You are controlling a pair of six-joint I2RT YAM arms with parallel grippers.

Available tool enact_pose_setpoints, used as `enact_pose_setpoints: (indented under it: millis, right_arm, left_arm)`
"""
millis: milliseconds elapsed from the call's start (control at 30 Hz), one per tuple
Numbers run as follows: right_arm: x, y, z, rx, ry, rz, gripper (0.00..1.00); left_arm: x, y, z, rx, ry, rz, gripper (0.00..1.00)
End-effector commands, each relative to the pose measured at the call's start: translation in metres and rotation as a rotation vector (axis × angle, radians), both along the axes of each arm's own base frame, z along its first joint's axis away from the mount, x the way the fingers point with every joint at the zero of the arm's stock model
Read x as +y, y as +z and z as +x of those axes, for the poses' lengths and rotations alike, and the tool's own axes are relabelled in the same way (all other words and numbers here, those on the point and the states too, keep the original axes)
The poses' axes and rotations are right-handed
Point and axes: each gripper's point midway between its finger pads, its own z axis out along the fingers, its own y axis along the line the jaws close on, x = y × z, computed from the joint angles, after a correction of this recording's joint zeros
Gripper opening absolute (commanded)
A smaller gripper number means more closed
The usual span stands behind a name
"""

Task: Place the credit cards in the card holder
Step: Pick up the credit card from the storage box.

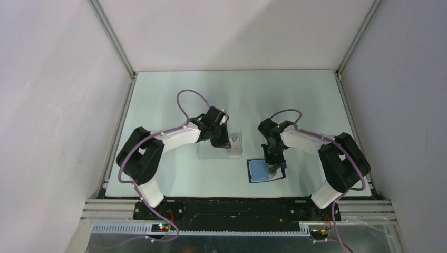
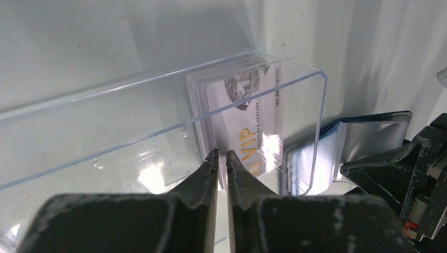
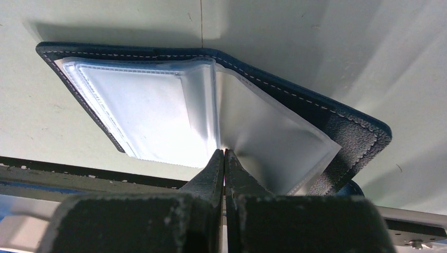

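Several pale credit cards [image 2: 237,121] stand on edge as a stack inside a clear plastic box [image 2: 105,116]; the front one reads VIP in gold. My left gripper [image 2: 222,155] reaches into the box, its jaws drawn down to a slim gap on the lower edge of the front card. In the top view that left gripper [image 1: 232,141] is over the box [image 1: 219,152]. The navy card holder [image 3: 316,105] lies open on the table, its clear inner sleeves [image 3: 147,116] showing. My right gripper [image 3: 224,153] is shut on a clear sleeve at the holder's [image 1: 257,171] fold.
The card holder [image 2: 363,132] lies just right of the clear box, with the right arm's black fingers [image 2: 400,163] on it. A dark rail [image 3: 79,171] runs along the table's near edge. Enclosure walls and metal posts [image 1: 113,39] bound the table.
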Motion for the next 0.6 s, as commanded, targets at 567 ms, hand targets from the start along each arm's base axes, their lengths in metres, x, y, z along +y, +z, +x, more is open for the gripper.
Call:
enact_pose_setpoints:
  millis: [567]
  right_arm:
    - [0.004, -0.007, -0.005, 0.022, 0.028, -0.001, 0.00]
  left_arm:
    - [-0.019, 0.051, 0.012, -0.109, -0.013, -0.093, 0.13]
